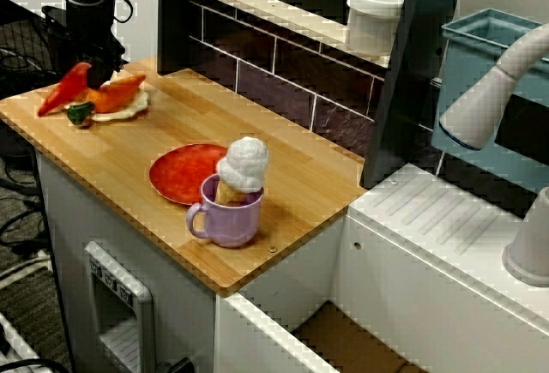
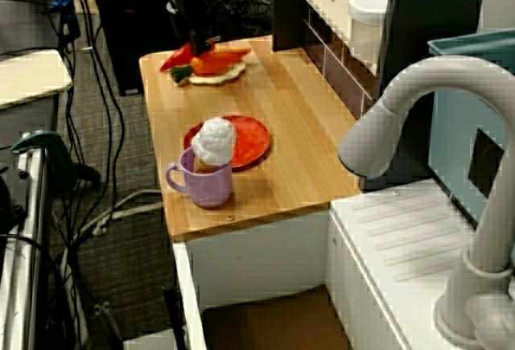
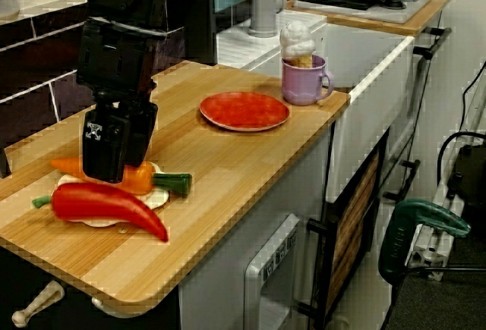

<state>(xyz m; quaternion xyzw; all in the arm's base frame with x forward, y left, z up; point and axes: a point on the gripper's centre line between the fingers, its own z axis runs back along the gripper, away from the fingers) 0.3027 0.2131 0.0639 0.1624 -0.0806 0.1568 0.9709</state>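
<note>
Where the wooden counter (image 1: 214, 116) ends at its far corner, the black gripper (image 3: 106, 172) stands upright, its lower end down against the orange vegetable (image 3: 140, 180). From every side its fingertips are hidden behind its own body and that vegetable, so I cannot tell how far they are parted or whether they grip anything. A red plate (image 3: 244, 110) lies mid-counter, well apart from the gripper. A long red pepper (image 3: 106, 205) lies just beside the gripper, toward the counter's edge. Both vegetables rest on a pale disc (image 3: 157, 199). A purple mug (image 3: 302, 83), just beside the plate, holds an ice-cream cone (image 3: 296, 42).
</note>
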